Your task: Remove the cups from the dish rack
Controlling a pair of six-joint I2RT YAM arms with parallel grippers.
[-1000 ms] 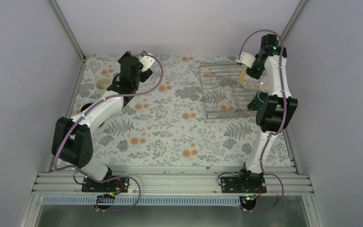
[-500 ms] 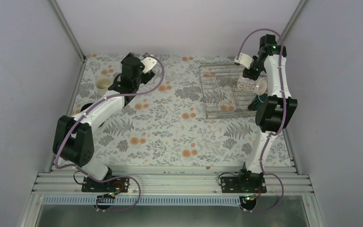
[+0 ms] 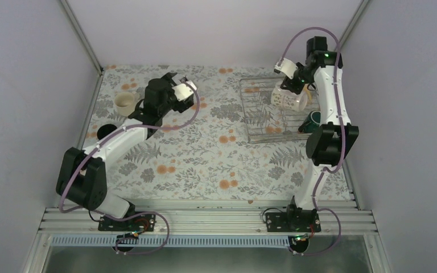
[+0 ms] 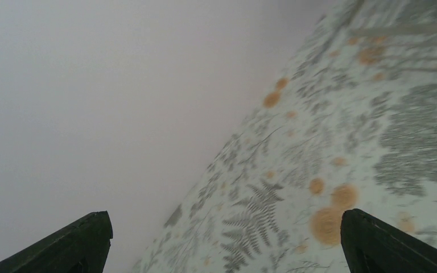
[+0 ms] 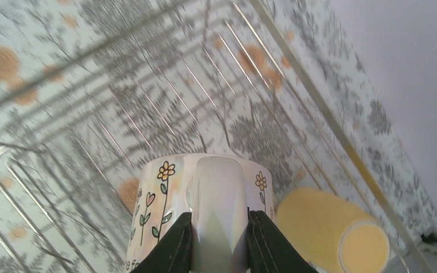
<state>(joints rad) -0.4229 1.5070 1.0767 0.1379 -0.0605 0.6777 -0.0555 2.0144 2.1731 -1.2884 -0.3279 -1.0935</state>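
Note:
My right gripper (image 3: 289,91) is shut on the handle of the cream-white flowered mug (image 3: 286,100) and holds it above the silver wire dish rack (image 3: 260,114). In the right wrist view the fingers (image 5: 173,244) clamp the handle of the mug (image 5: 158,193). The orange-yellow mug (image 5: 330,230) lies on its side in the rack (image 5: 148,114). A dark green mug (image 3: 312,119) sits at the rack's right edge. A pale beige cup (image 3: 125,102) and a black cup (image 3: 106,129) stand on the table at far left. My left gripper (image 3: 181,83) is open and empty (image 4: 227,239).
The floral tablecloth (image 3: 205,153) covers the table. Grey walls close in the back and both sides. The left arm's forearm (image 3: 122,133) lies partly over the black cup. The aluminium rail (image 3: 205,219) runs along the near edge.
My right gripper has lifted the cream-white mug up and to the left, out of the rack. My left gripper has swung right, away from the beige cup.

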